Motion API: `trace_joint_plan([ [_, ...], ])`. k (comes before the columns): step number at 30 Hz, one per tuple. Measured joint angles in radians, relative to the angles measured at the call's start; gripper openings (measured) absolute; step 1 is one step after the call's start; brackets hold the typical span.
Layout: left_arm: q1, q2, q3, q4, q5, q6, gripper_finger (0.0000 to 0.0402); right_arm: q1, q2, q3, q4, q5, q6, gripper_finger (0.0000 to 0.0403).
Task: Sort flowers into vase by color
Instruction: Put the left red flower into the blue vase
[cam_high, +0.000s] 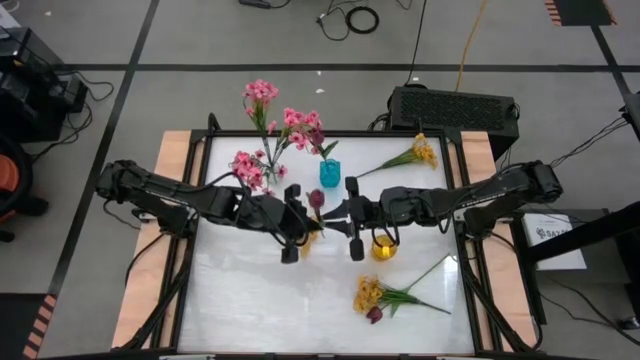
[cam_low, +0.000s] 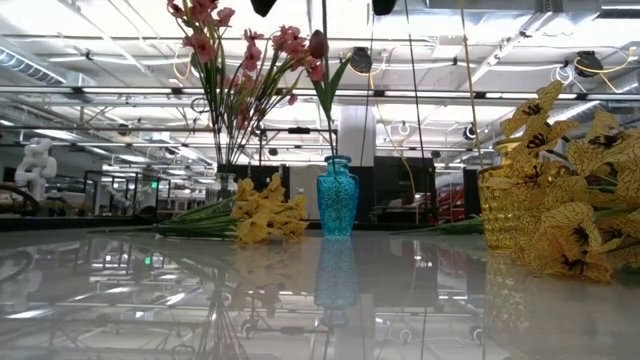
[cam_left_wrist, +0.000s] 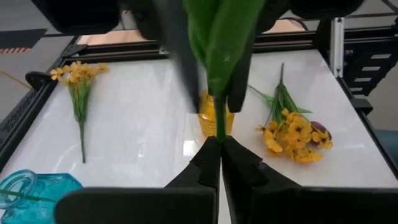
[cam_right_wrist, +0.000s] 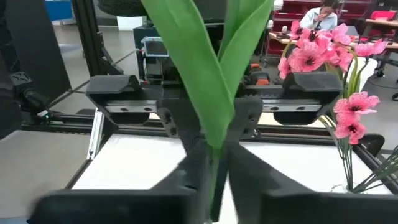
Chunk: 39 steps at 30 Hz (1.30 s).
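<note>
A flower with a dark magenta bloom (cam_high: 316, 198) and broad green leaves (cam_right_wrist: 211, 74) stands upright between both grippers above the middle of the table. My left gripper (cam_left_wrist: 219, 148) and my right gripper (cam_right_wrist: 214, 158) meet tip to tip, the left shut on its stem, the right still closing around it. Behind them, the teal vase (cam_high: 329, 173) holds a magenta bloom with a leaf (cam_low: 317, 43). The yellow vase (cam_high: 384, 247) stands under my right arm. Pink sprays (cam_high: 262, 165) stand in a clear vase. Loose yellow sprays lie at the far right (cam_high: 415, 153) and near right (cam_high: 375, 295), the near one with a dark bloom. My left gripper pinches the green stem (cam_left_wrist: 219, 130) between its two fingers just below the leaves, slanting down from the table's left, across the stem. The flower stands upright, lifted clear of the table. My right gripper is still closing around the same stem (cam_right_wrist: 216, 152) below the leaves with its two fingers, level from the table's right and across the stem. Its fingertips sit right opposite my left gripper's.
Wooden strips (cam_high: 175, 160) run along the table's left and right sides, with a black frame around the white top. A black box (cam_high: 455, 108) sits beyond the far edge. A person (cam_right_wrist: 323, 18) sits in the room behind. Bare white tabletop (cam_high: 250, 300) lies at the near left.
</note>
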Motion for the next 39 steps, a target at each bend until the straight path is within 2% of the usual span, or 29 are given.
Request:
trace_joint_plan([
  [2,0.001,0.000,0.000,-0.001,-0.009,0.001,0.0011,0.000,0.000,0.000,0.000,0.001,-0.003,0.0011],
  [7,0.000,0.000,0.000,0.000,-0.041,-0.002,0.0034,-0.001,0.000,0.000,-0.003,0.003,-0.003,0.0007],
  [15,-0.026,-0.052,0.031,-0.144,-0.059,-0.067,0.0148,-0.013,-0.055,-0.001,-0.045,0.006,-0.015,0.0002],
  [19,-0.064,-0.085,0.034,-0.220,-0.061,-0.104,0.0181,-0.030,-0.112,-0.010,-0.071,0.006,-0.026,0.0001],
  [24,-0.123,-0.092,0.034,-0.278,-0.062,-0.124,0.0187,-0.124,-0.215,-0.079,-0.005,0.042,-0.024,0.0001],
  [29,-0.166,-0.093,0.034,-0.274,-0.104,-0.116,0.0187,-0.293,-0.292,-0.199,0.136,0.043,0.034,0.0000],
  [35,-0.173,-0.092,0.034,-0.274,-0.190,-0.098,0.0187,-0.447,-0.290,-0.336,0.338,0.018,0.126,0.0000],
  [39,-0.158,-0.082,0.032,-0.275,-0.200,-0.097,0.0187,-0.506,-0.262,-0.363,0.432,-0.046,0.185,0.0000],
])
